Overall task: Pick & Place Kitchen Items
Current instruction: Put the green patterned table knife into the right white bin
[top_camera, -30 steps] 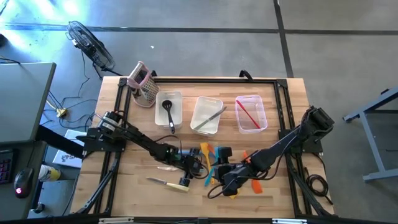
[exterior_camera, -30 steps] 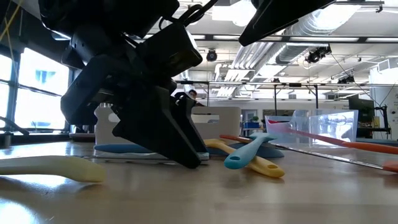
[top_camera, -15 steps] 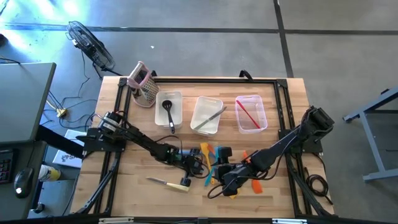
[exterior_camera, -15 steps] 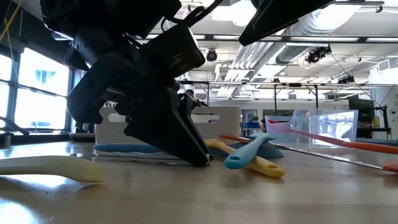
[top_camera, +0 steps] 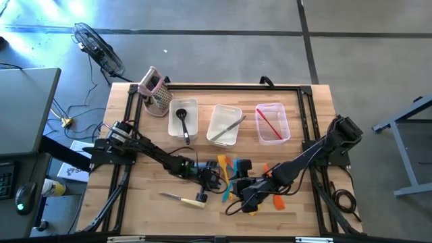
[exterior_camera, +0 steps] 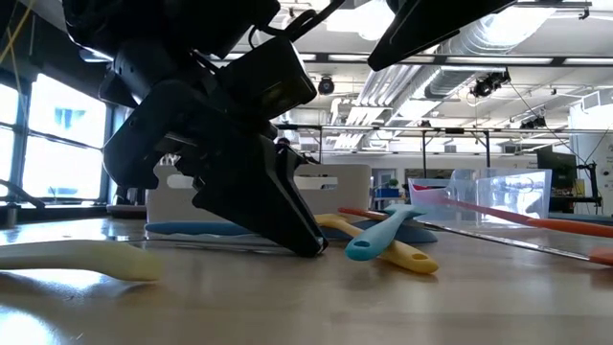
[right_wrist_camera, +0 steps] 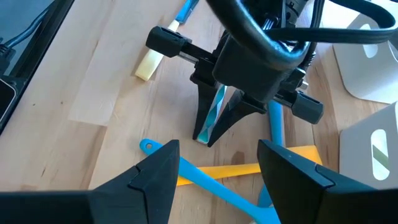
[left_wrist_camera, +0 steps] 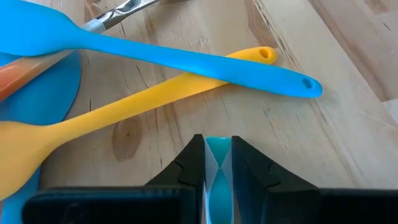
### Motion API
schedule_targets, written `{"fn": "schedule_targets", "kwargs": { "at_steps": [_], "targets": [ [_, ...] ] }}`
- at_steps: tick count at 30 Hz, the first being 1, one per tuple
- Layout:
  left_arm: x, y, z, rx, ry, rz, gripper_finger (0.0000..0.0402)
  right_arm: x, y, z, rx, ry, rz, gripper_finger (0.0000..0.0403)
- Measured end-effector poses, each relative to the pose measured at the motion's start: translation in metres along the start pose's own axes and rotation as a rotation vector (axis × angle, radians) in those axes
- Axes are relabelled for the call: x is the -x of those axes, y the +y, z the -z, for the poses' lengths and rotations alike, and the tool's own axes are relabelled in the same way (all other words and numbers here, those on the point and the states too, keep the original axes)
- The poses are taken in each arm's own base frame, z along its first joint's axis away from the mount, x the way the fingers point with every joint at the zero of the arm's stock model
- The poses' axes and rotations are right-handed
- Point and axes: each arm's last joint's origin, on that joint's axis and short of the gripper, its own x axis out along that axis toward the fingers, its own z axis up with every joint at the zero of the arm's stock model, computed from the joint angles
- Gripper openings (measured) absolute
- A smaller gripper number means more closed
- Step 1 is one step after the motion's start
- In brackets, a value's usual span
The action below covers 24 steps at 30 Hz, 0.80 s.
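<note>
Now, left pincer [left_wrist_camera: 217, 163]: down at the worktop [top_camera: 142, 202] in the near middle, fingers closed on a thin teal-bladed utensil [right_wrist_camera: 213, 114], its tip touching the wood.
Right pincer [right_wrist_camera: 214, 163]: just right of the left one, fingers partly open, holding nothing, hovering over the pile.
Held item: only a narrow strip shows between the fingers; whether it is a knife or a slim spatula I cannot tell. It looks light and stiff, probably slick, so a grip on the thicker handle end would likely hold better than on the flat blade.
Nearby pile: blue spatula [left_wrist_camera: 186, 56] lies crossed over yellow spatula [left_wrist_camera: 124, 109], touching, just beyond the left pincer; both look soft-headed, light and bendy, best taken mid-handle.
Loose knife [top_camera: 183, 198]: pale handle, lying alone near the front edge, left of the pile.
Bins: left bin [top_camera: 194, 128] holds a black ladle [top_camera: 183, 121], middle bin [top_camera: 214, 135] a thin utensil [top_camera: 228, 127], right bin [top_camera: 285, 128] a red utensil [top_camera: 270, 124].
Perforated basket: upright at the far left.
</note>
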Motion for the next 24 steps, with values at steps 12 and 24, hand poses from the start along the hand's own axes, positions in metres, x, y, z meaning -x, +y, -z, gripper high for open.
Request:
{"fn": "schedule_targets", "kwargs": {
  "at_steps": [12, 24],
  "targets": [
    [0.000, -0.001, -0.010, -0.001, 0.053, 0.003, 0.0048, 0.000, 0.000, 0.000, 0.000, 0.000, 0.000, 0.0211],
    [0.003, -0.002, -0.031, -0.030, 0.154, -0.030, 0.0048, 0.000, 0.000, 0.000, 0.001, 0.003, 0.000, 0.0211]
  ]
}}
